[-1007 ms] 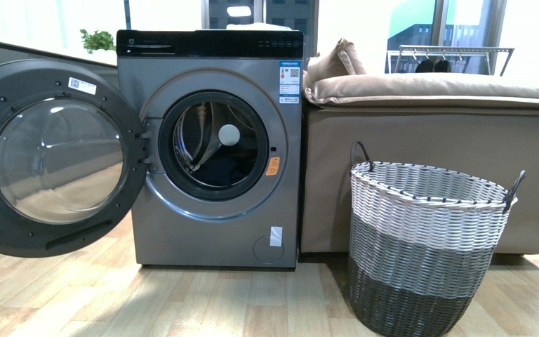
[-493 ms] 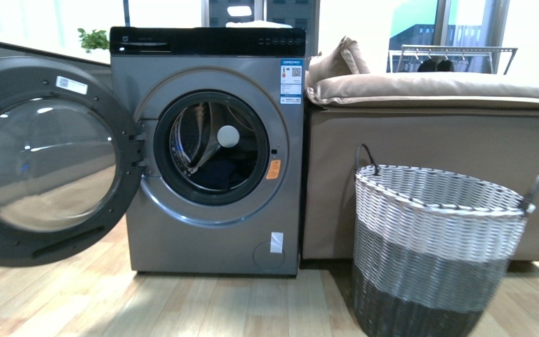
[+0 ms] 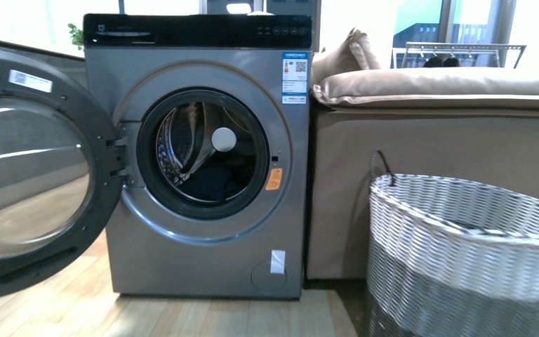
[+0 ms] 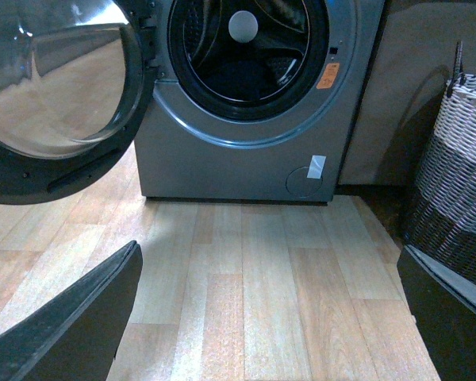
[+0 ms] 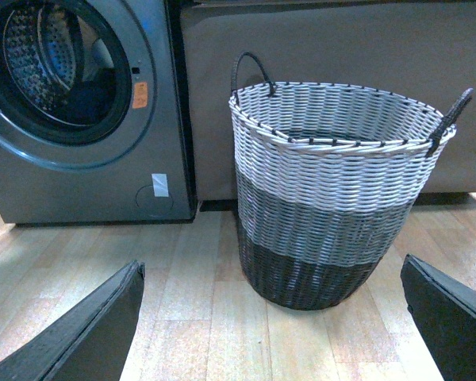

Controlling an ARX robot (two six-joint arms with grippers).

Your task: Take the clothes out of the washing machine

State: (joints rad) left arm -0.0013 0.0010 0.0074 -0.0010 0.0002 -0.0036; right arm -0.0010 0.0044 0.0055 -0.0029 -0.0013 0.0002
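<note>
The grey washing machine [image 3: 203, 253] stands ahead with its round door [image 3: 35, 161] swung wide open to the left. Dark navy clothes [image 3: 210, 184] lie low in the perforated drum, also seen in the left wrist view as clothes [image 4: 246, 78] and in the right wrist view as clothes [image 5: 86, 101]. My left gripper [image 4: 274, 317] hangs open over bare wooden floor in front of the machine [image 4: 230, 163]. My right gripper [image 5: 274, 321] is open over the floor before the basket. Neither arm shows in the front view.
A grey-and-white woven basket [image 3: 463, 260] [image 5: 341, 198] stands right of the machine, in front of a tan sofa [image 3: 435, 133]. The open door juts out over the floor at the left. Wooden floor [image 4: 254, 278] lies between me and the machine.
The machine, door and basket have grown larger and spread outward in the front view, so I have moved closer to the washer. The basket now runs off the right edge.
</note>
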